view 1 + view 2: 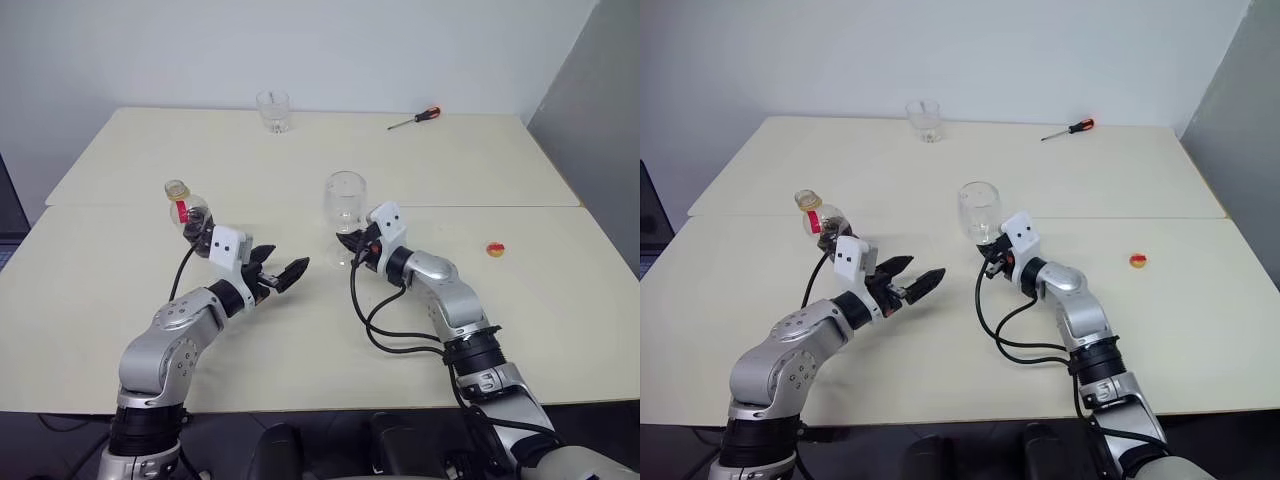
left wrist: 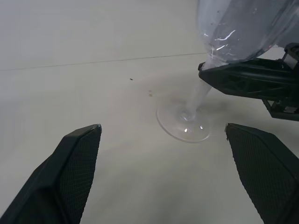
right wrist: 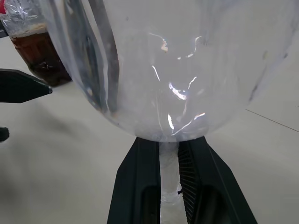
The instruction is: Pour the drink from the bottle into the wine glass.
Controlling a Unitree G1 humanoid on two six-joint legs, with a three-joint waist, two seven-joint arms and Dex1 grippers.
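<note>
The wine glass [image 1: 346, 203] stands upright near the middle of the cream table [image 1: 520, 180], foot flat on the top, bowl empty and clear — nothing poured yet. The right gripper [image 3: 169, 175] has its two black fingers closed narrowly on the stem just under the bowl; the right wrist view shows the stem pinched between them, and the left wrist view shows the same fingers crossing it.

The left gripper [image 1: 283, 272] hangs with fingers spread wide and nothing between them, pointing across the table toward the glass foot, near but not touching. The bottle [image 1: 188, 210] stands on the table just behind the left wrist, to the robot's left of the glass and well apart from it. Its mouth looks uncapped, red label at the neck, and the drink [image 3: 41, 55] sits dark brown in the lower body. A small orange-yellow cap [image 1: 495, 249] lies on the table off to the right, likely the bottle's own.

Progress, as I judge it: glass steadied, cap seemingly off, bottle not grasped. Left to do — left gripper takes the bottle, lifts, tips over the bowl, pours.

Far back: a clear tumbler [image 1: 273, 110] and a red-handled screwdriver [image 1: 415, 119], both unused.
</note>
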